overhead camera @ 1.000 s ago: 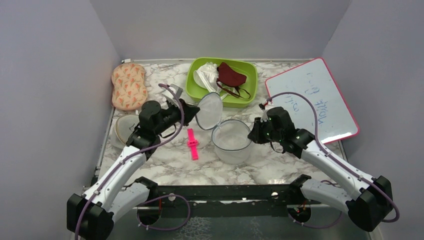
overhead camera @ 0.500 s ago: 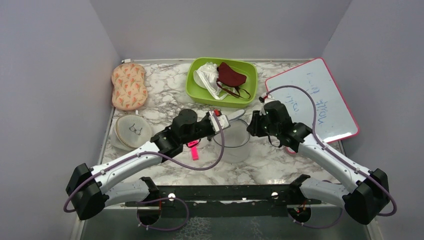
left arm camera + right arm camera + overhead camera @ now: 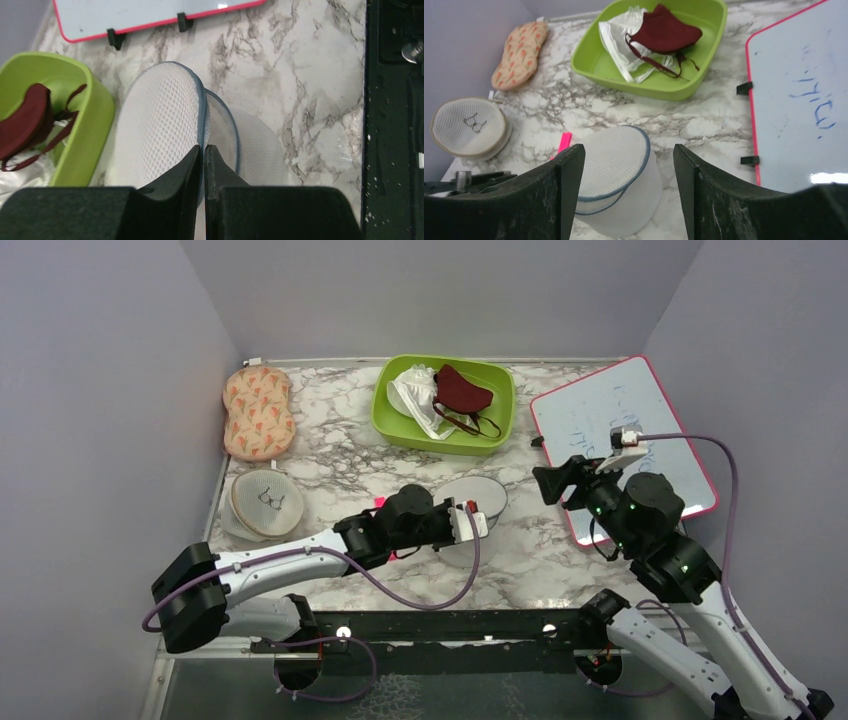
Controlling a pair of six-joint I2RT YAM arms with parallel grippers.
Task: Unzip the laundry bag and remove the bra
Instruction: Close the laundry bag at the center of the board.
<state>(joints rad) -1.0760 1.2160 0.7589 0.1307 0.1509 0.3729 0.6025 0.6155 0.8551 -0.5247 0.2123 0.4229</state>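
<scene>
1. Two soft things lie at the far left of the table (image 3: 330, 455). A peach patterned pad (image 3: 258, 412) sits by the back wall, and nearer is a beige mesh round case (image 3: 265, 502) with a small bra icon on top.
2. Next, the left arm (image 3: 300, 558) stretches low across the table from the lower left. In the top view it covers most of a pink strip (image 3: 564, 141) (the right wrist view shows the strip's end just left of the bag).
3. At that arm's tip, the left jaws are pressed together on the dark zip rim of the bag's lid, at the bag's near side.
4. Mid-table stands the laundry bag (image 3: 470, 492), in front of the tray and between the two arms. Its white mesh lid leans tilted over the base, unzipped.
5. Behind it, at the back, a green tray (image 3: 445, 405) holds a white garment (image 3: 415, 400) and a dark red bra (image 3: 462, 390), whose straps trail toward the tray's front rim.
6. Right of the bag and apart from it, the right jaws hang above the table, spread wide.
7. Farthest right lies a pink-framed whiteboard (image 3: 625, 430) with faint blue writing. The right arm (image 3: 650, 520) hides part of its near edge in the top view.
</scene>
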